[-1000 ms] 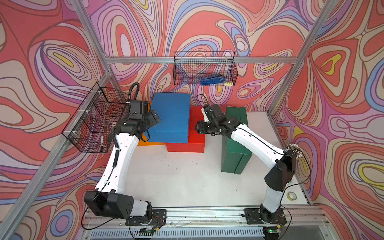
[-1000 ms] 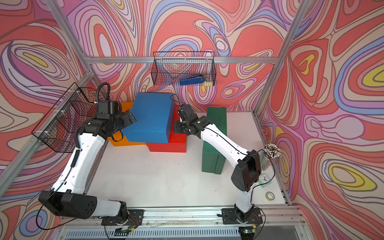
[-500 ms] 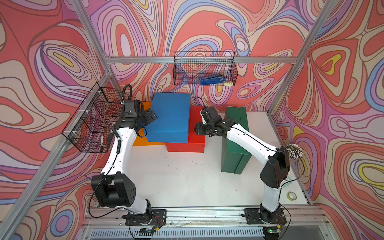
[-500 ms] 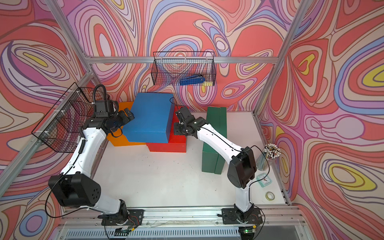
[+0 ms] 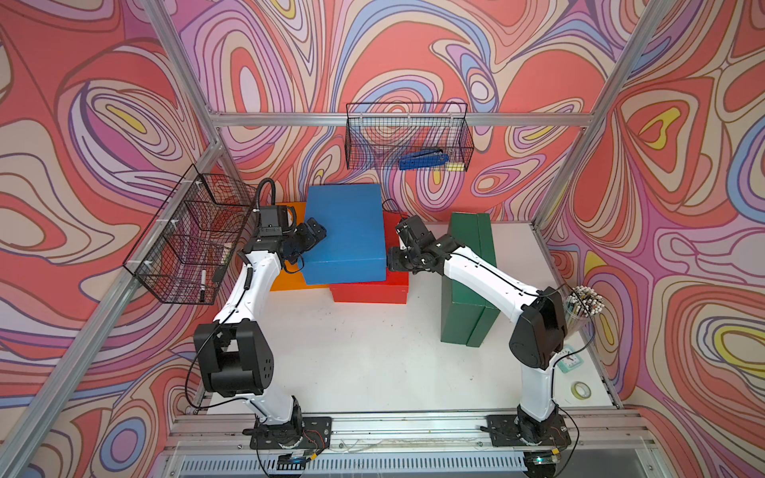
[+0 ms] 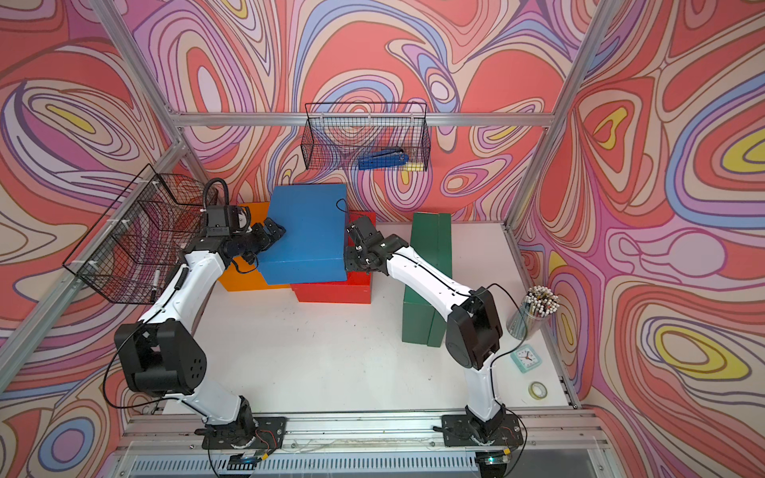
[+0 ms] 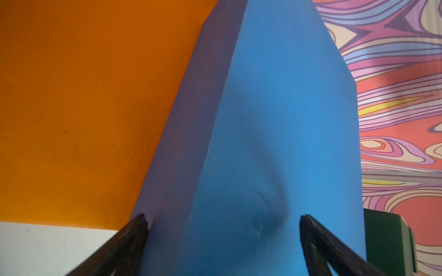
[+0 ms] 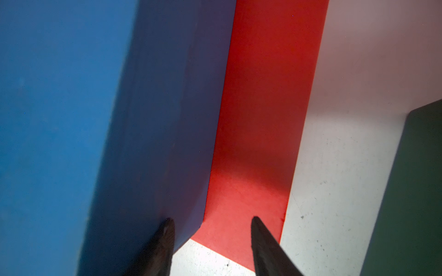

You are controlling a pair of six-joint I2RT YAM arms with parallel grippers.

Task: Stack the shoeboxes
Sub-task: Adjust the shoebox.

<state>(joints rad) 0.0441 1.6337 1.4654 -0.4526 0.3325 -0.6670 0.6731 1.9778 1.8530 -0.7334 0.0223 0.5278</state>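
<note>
The left gripper (image 5: 313,240) has its jaws spread as wide as they go, straddling the left long edge of the blue shoebox (image 5: 343,231). In the left wrist view one finger lies over the lid and the other sits by the foot of the side wall, and they do not pinch. The right gripper (image 5: 392,258) stands partly apart and clamps nothing: one finger lies against the box's right wall and the other hangs over the red shoebox (image 5: 368,289). The step looks like seating blue squarely on red. To do it well, both grippers should press evenly from opposite sides, low on the walls because the lid shows a dent. Blue should then move towards the right arm until its edges match red's, without twisting. The blue box lies lid up at the back of the desk (image 5: 372,351), covering most of red and overhanging the orange shoebox (image 5: 285,283). It rests on the boxes below. Its long axis runs from the robot towards the back wall, roughly parallel to red's. The green shoebox (image 5: 467,281) stands on its side to the right.
</note>
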